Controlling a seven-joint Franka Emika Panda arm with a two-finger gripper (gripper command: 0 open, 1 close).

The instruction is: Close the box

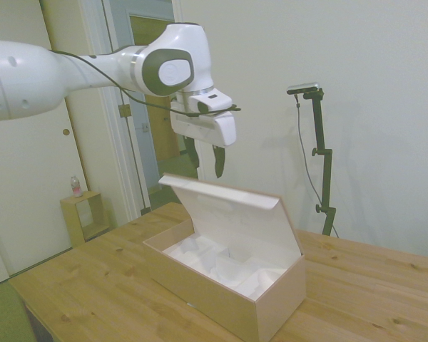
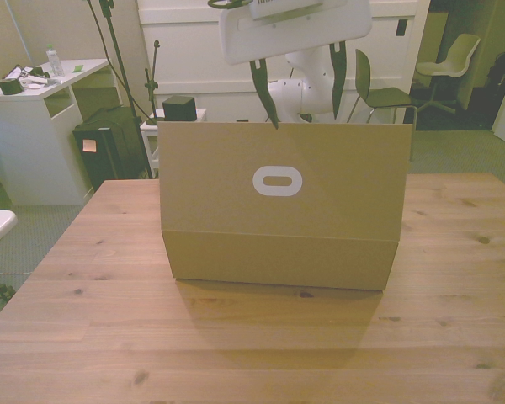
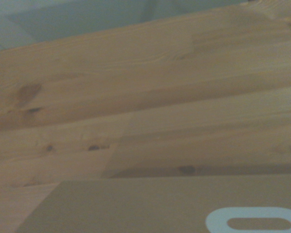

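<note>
The box (image 1: pixel 228 296) stands open in the middle of the wooden table (image 1: pixel 93 278), pale tan outside and white inside, with a molded white insert (image 1: pixel 221 263). Its lid (image 1: pixel 235 214) is raised almost upright. In the front view the lid's outer face (image 2: pixel 337 177) carries a white oval logo (image 2: pixel 277 181) and hides the inside. My gripper (image 1: pixel 207 169) hangs open just above the lid's top edge, behind it in the front view (image 2: pixel 305 118), holding nothing. The wrist view shows the lid's tan face (image 3: pixel 136 208) and table planks.
A small wooden cube shelf (image 1: pixel 82 214) with a bottle (image 1: pixel 75 187) on it stands by the door beyond the table. Behind the table in the front view are a white desk (image 2: pixel 34 93), a black cube (image 2: pixel 178 107) and chairs (image 2: pixel 387 84).
</note>
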